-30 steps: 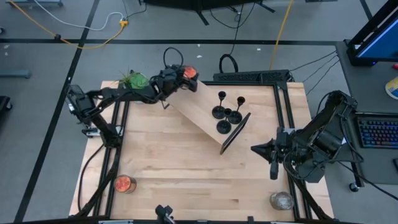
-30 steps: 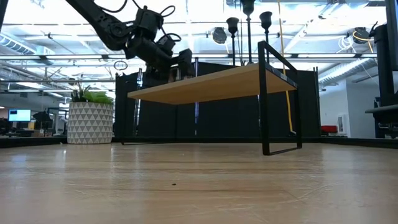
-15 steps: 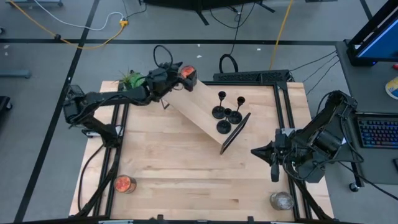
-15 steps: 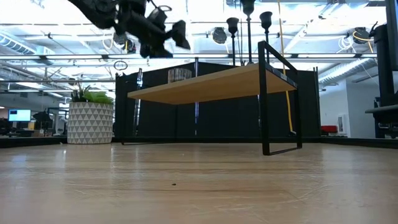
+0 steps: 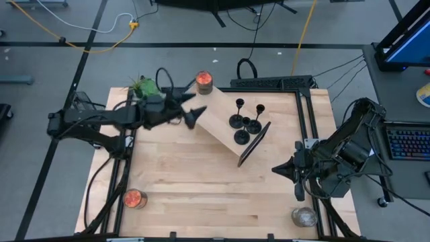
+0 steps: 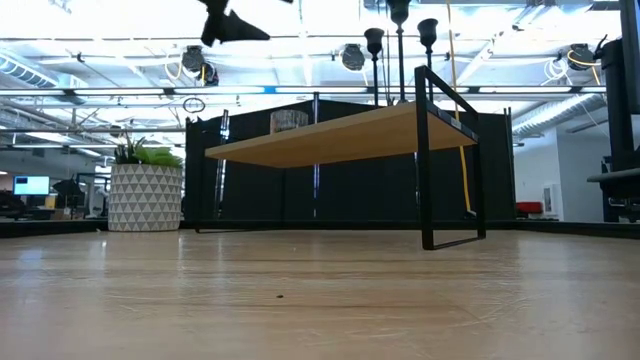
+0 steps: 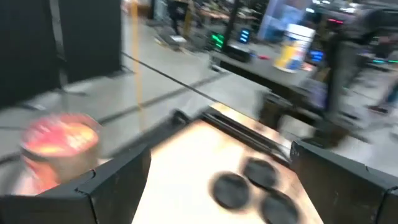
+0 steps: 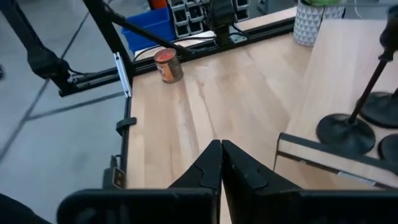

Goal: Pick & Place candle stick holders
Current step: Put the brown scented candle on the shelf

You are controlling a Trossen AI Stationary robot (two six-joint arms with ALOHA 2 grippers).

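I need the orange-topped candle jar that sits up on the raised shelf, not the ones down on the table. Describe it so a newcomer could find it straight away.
Start at the raised light wooden shelf with black metal legs slanting across the far half of the table. At its far-left end, near the green potted plant, stands a small glass candle jar with an orange top. The black candle stick holders cluster at the shelf's other end; only this jar is orange and stubby.

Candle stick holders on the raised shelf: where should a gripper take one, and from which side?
Probably the thin stem of an outer candle stick holder, approached from above: the stems stand upright, while the bases huddle close together on the shelf. The open left gripper is nearest.
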